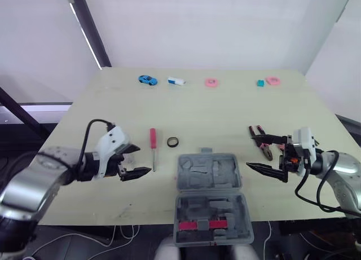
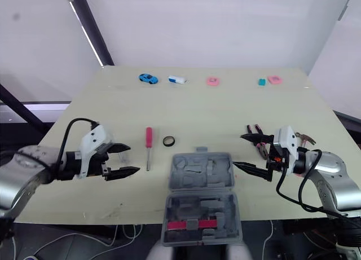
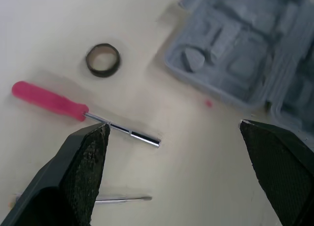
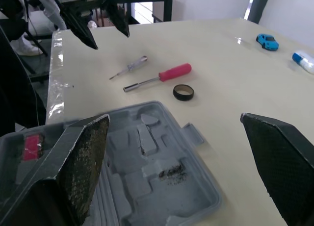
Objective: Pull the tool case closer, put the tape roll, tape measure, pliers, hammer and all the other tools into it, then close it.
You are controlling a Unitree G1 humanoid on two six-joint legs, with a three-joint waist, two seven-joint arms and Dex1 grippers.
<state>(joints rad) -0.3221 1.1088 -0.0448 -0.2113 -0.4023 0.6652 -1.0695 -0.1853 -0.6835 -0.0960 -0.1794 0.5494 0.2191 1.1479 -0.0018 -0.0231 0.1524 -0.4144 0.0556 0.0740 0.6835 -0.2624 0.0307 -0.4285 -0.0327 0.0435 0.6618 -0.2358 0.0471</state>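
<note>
The grey tool case (image 1: 210,175) lies open at the table's front middle, its near half holding a red strip (image 1: 202,224). A red-handled screwdriver (image 1: 152,141) and a black tape roll (image 1: 172,141) lie just left of it. My left gripper (image 1: 139,161) hovers open left of the case, near the screwdriver's tip; a small clear-handled screwdriver (image 3: 122,199) lies under it. My right gripper (image 1: 263,154) stands open at the case's right side, beside the pliers (image 1: 259,140). The right wrist view looks over the case (image 4: 147,172) toward the tape roll (image 4: 183,92).
Along the far edge of the table (image 1: 225,113) sit a blue toy car (image 1: 147,79), a white and blue object (image 1: 176,80), a pink ring (image 1: 211,83), a teal block (image 1: 260,83) and a pink piece (image 1: 273,80).
</note>
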